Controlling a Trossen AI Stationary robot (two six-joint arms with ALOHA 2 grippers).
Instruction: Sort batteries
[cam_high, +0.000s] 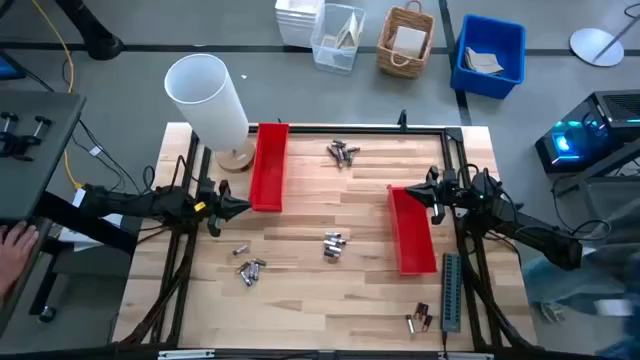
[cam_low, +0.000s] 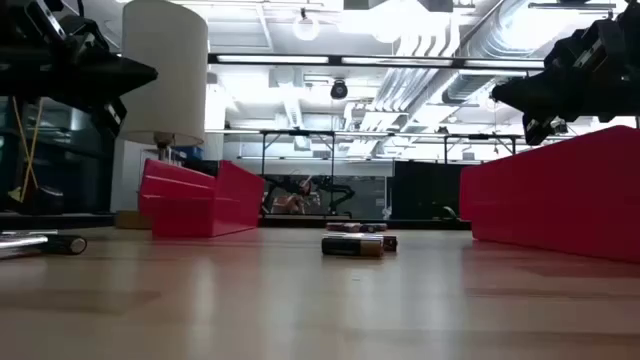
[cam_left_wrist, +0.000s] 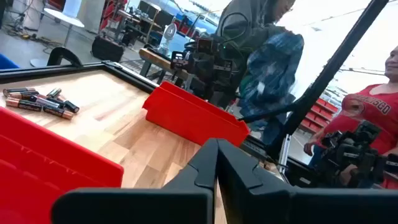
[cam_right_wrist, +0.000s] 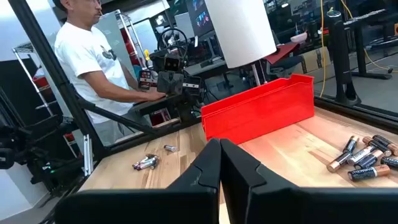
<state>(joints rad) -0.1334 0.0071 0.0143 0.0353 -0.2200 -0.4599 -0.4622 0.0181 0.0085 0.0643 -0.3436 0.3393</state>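
Silvery batteries lie on the wooden table in loose clusters: one at the far middle (cam_high: 342, 153), one at the centre (cam_high: 335, 245), one at the near left (cam_high: 250, 268) and a few at the near right (cam_high: 418, 318). My left gripper (cam_high: 243, 208) hangs shut above the table beside the left red tray (cam_high: 268, 165) and holds nothing. My right gripper (cam_high: 410, 194) hangs shut over the far end of the right red tray (cam_high: 412, 232), also with nothing in it. In the low view both grippers, left (cam_low: 145, 72) and right (cam_low: 500, 95), stand well above the central batteries (cam_low: 352, 245).
A lamp with a white shade (cam_high: 207, 98) stands at the table's far left corner. A grey ridged strip (cam_high: 451, 292) lies along the near right edge. Black frame bars run along the table's sides. People stand beyond both side edges; a hand (cam_high: 15, 242) shows at the left.
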